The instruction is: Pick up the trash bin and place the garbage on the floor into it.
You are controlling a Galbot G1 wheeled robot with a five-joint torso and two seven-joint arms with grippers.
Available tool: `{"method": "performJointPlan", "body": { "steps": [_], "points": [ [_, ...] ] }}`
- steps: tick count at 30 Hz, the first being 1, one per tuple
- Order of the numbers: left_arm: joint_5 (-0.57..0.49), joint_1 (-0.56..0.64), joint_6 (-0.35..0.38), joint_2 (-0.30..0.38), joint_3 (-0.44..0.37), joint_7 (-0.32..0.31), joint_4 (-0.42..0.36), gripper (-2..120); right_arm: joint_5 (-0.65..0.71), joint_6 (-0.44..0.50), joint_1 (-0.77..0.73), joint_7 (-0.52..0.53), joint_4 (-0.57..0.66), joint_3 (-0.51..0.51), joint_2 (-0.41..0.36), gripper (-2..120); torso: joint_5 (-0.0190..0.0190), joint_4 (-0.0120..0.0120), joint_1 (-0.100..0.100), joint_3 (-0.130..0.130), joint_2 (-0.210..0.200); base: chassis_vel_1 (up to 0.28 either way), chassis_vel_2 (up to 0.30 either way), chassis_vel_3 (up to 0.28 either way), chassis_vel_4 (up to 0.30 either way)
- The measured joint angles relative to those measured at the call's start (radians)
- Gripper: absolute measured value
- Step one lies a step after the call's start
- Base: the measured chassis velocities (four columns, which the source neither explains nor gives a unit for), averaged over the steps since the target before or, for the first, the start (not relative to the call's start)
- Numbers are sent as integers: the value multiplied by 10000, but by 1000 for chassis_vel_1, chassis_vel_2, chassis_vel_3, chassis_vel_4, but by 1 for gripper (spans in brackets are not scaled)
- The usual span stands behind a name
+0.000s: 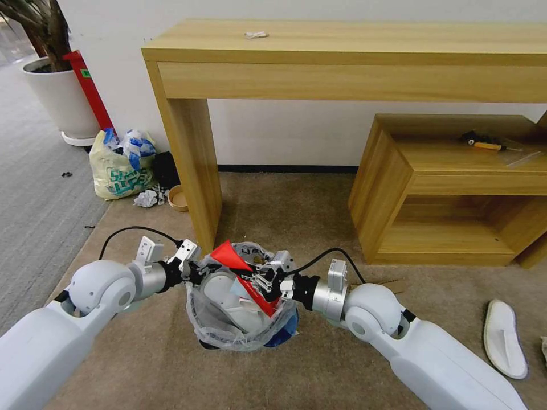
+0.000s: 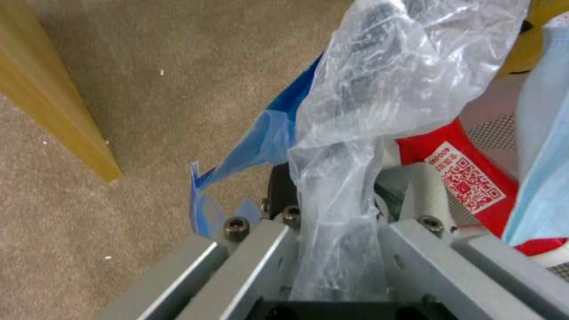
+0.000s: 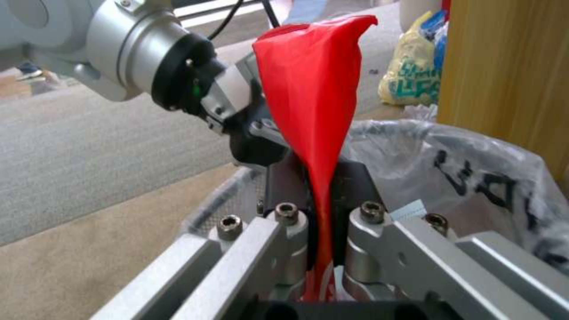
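Carpet floor carries a wooden desk far centre and a low shelf unit to the right. Trash bin hangs near centre between both arms, off the floor. Left gripper is clamped on the bin's rim and clear liner; the left wrist view reveals blue bag beneath. Right gripper is closed on a red wrapper over the bin's opening. White slipper lies near right. Yellowish bag sits far left, a crumpled tissue just beside it.
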Motion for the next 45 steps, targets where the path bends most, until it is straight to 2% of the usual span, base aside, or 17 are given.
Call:
{"method": "performJointPlan", "body": {
  "steps": [4,6,9,10,14,15,21,22,23,24,25,28,33,41,45],
  "points": [
    [-2,252,-1,79,-252,41,-127,0,-161,8,-101,-6,-74,-15,-14,3,1,0,0,0,0,0,0,0,0],
    [-3,326,0,102,-305,69,-170,0,-249,10,-139,-9,-117,-44,-10,7,0,0,0,0,0,0,0,0,0],
    [0,441,0,154,-444,102,-244,0,-540,24,-180,-9,-167,-111,-7,21,0,0,0,0,0,0,0,0,0],
    [0,441,0,154,-444,102,-244,0,-540,24,-180,-9,-167,-111,-7,21,0,0,0,0,0,0,0,0,0],
    [12,523,0,178,-483,162,-333,0,-637,25,-181,117,-131,-269,-63,41,0,0,0,0,0,0,0,0,0],
    [12,523,0,178,-483,162,-333,0,-637,25,-181,117,-131,-269,-63,41,0,0,0,0,0,0,0,0,0],
    [37,604,0,144,-476,220,-378,0,-551,-10,-73,586,-12,-347,-10,64,0,0,0,0,0,0,0,0,0],
    [37,604,0,144,-476,220,-378,0,-551,-10,-73,586,-12,-347,-10,64,0,0,0,0,0,0,0,0,0],
    [36,631,0,142,-506,236,-377,0,-484,-22,-55,605,46,-290,-22,69,0,0,0,1,0,0,0,0,0],
    [24,744,0,113,-718,255,-296,0,-388,-29,-121,618,262,35,-183,84,1,0,0,1,1,0,0,0,0],
    [24,744,0,113,-718,255,-296,0,-388,-29,-121,618,262,35,-183,84,1,0,0,1,1,0,0,0,0],
    [12,827,-1,38,-922,267,-195,0,-279,-26,-232,636,474,266,-330,96,0,-1,0,1,1,0,0,0,0],
    [20,1009,-2,20,-1056,276,-179,0,-97,30,-319,734,676,433,-430,100,0,-1,0,1,1,0,0,0,0],
    [158,1412,-2,23,-1371,276,-276,0,357,285,-452,1763,961,1093,-428,100,1,0,0,1,1,0,0,0,0],
    [213,1505,-2,26,-1441,295,-276,0,366,356,-712,2309,782,1808,-404,100,1,0,0,1,1,0,0,0,0]
  ]
}}
